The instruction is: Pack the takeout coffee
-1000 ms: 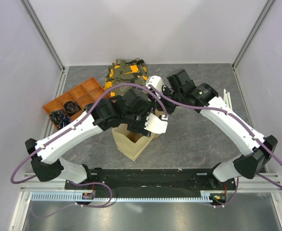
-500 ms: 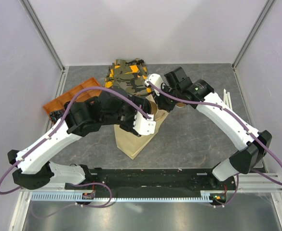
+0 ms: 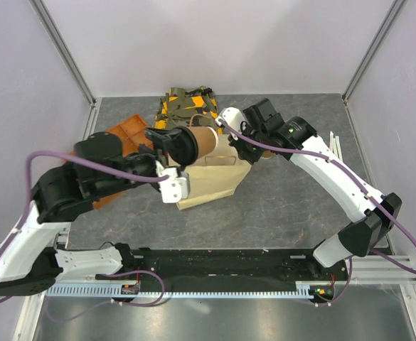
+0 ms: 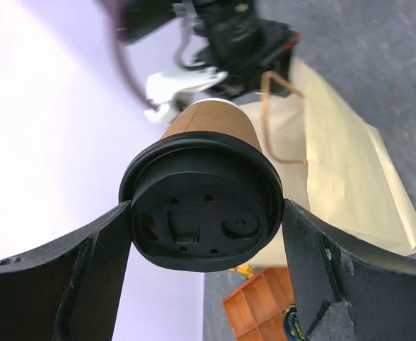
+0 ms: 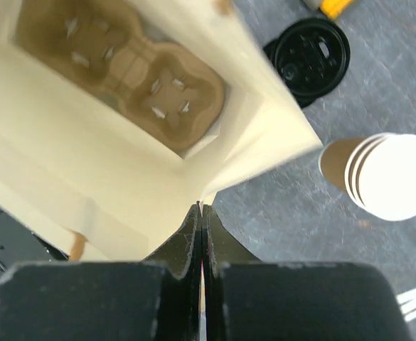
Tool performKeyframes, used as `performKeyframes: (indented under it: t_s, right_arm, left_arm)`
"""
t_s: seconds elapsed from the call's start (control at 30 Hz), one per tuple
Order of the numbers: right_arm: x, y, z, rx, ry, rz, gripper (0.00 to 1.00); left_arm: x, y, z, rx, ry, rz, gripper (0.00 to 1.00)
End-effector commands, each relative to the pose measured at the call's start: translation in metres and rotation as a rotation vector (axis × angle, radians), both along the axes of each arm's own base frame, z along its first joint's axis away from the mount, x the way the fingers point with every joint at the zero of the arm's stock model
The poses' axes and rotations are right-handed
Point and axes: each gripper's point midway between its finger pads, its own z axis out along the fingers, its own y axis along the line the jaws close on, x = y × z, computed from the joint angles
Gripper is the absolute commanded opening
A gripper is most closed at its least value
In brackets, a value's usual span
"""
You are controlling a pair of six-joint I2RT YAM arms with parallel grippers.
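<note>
The takeout coffee (image 3: 206, 140), a brown paper cup with a black lid (image 4: 200, 213), is held on its side in the air above the paper bag (image 3: 208, 183). My left gripper (image 3: 183, 145) is shut on the lid, one finger (image 4: 94, 273) on each side. My right gripper (image 5: 201, 207) is shut on the rim of the bag's mouth (image 5: 264, 135) and holds it up. In the right wrist view a brown cup carrier (image 5: 140, 82) lies inside the bag.
An orange compartment tray (image 3: 122, 133) stands at the left, partly under my left arm. A camouflage and orange bundle (image 3: 188, 104) lies at the back. A loose black lid (image 5: 308, 60) and a stack of lidless paper cups (image 5: 378, 177) sit beside the bag.
My left arm has swung back to the left, away from the bag's mouth, and the coffee now shows lying on its side in its grip. The bag has shifted and leans right.
</note>
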Motion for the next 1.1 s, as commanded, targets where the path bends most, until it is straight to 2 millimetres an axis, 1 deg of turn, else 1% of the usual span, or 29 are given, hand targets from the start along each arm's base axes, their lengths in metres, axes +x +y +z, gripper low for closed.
performKeyframes:
  t_s: [0.0, 0.1, 0.13, 0.17, 0.2, 0.23, 0.27, 0.33, 0.37, 0.43, 0.47, 0.53, 0.57, 0.6, 0.63, 0.67, 0.7, 0.73, 0.77, 0.87, 0.9, 0.93, 1.0, 1.07]
  right_arm:
    - [-0.001, -0.020, 0.006, -0.058, -0.004, -0.080, 0.00]
    - [-0.002, -0.028, 0.013, -0.079, -0.024, -0.093, 0.00]
    - [-0.002, -0.030, 0.015, -0.083, -0.031, -0.095, 0.00]
    - [-0.003, -0.031, 0.017, -0.082, -0.034, -0.094, 0.00]
    - [-0.002, -0.037, 0.020, -0.100, -0.043, -0.109, 0.00]
    - [-0.002, -0.038, 0.021, -0.103, -0.043, -0.114, 0.00]
    - [-0.002, -0.039, 0.026, -0.099, -0.053, -0.122, 0.00]
    - [-0.003, -0.043, 0.030, -0.104, -0.061, -0.138, 0.00]
    - [-0.002, -0.044, 0.036, -0.099, -0.074, -0.144, 0.00]
    - [-0.003, -0.048, 0.039, -0.103, -0.081, -0.155, 0.00]
    - [-0.005, -0.050, 0.043, -0.100, -0.089, -0.158, 0.00]
    - [-0.010, -0.054, 0.047, -0.090, -0.097, -0.155, 0.00]
    - [-0.013, -0.056, 0.040, -0.108, -0.086, -0.149, 0.00]
    - [-0.013, -0.058, 0.039, -0.112, -0.091, -0.153, 0.00]
    - [-0.014, -0.063, 0.040, -0.122, -0.102, -0.159, 0.00]
    - [-0.015, -0.066, 0.036, -0.139, -0.104, -0.156, 0.00]
    - [-0.015, -0.068, 0.035, -0.144, -0.112, -0.155, 0.00]
    - [-0.017, -0.072, 0.038, -0.144, -0.127, -0.160, 0.00]
    - [-0.019, -0.074, 0.035, -0.155, -0.124, -0.159, 0.00]
    - [-0.022, -0.081, 0.036, -0.162, -0.135, -0.170, 0.00]
    - [-0.022, -0.082, 0.036, -0.166, -0.138, -0.174, 0.00]
    - [-0.022, -0.084, 0.037, -0.165, -0.141, -0.180, 0.00]
    - [-0.022, -0.086, 0.037, -0.169, -0.145, -0.188, 0.00]
    - [-0.022, -0.088, 0.037, -0.166, -0.148, -0.195, 0.00]
  left_arm:
    - [0.003, 0.027, 0.032, -0.125, -0.009, 0.124, 0.31]
    - [0.004, 0.045, 0.024, -0.118, 0.045, 0.212, 0.31]
    - [0.003, 0.049, 0.018, -0.123, 0.082, 0.239, 0.31]
    - [0.004, 0.057, 0.009, -0.101, 0.103, 0.283, 0.30]
    - [0.005, 0.060, 0.000, -0.085, 0.123, 0.309, 0.30]
    - [0.004, 0.067, -0.007, -0.086, 0.151, 0.344, 0.30]
    - [0.004, 0.070, -0.023, -0.047, 0.176, 0.363, 0.29]
    - [0.000, 0.077, -0.037, -0.034, 0.215, 0.389, 0.29]
    - [-0.002, 0.080, -0.057, 0.024, 0.242, 0.399, 0.29]
    - [-0.005, 0.086, -0.069, 0.033, 0.273, 0.422, 0.29]
    - [-0.005, 0.086, -0.084, 0.069, 0.294, 0.424, 0.29]
    - [-0.006, 0.091, -0.100, 0.104, 0.316, 0.441, 0.28]
    - [-0.010, 0.092, -0.117, 0.141, 0.342, 0.427, 0.28]
    - [-0.012, 0.095, -0.127, 0.169, 0.362, 0.427, 0.28]
    - [-0.010, 0.099, -0.133, 0.177, 0.375, 0.449, 0.28]
    - [-0.011, 0.099, -0.146, 0.206, 0.405, 0.444, 0.28]
    - [-0.011, 0.101, -0.152, 0.223, 0.423, 0.449, 0.27]
    - [-0.007, 0.107, -0.158, 0.238, 0.448, 0.483, 0.27]
    - [-0.006, 0.106, -0.163, 0.244, 0.475, 0.481, 0.27]
    - [0.010, 0.113, -0.174, 0.252, 0.545, 0.537, 0.27]
    - [0.016, 0.113, -0.182, 0.277, 0.573, 0.552, 0.27]
    - [0.023, 0.120, -0.188, 0.278, 0.597, 0.592, 0.27]
    - [0.033, 0.122, -0.201, 0.299, 0.630, 0.628, 0.28]
    - [0.045, 0.119, -0.215, 0.313, 0.678, 0.639, 0.29]
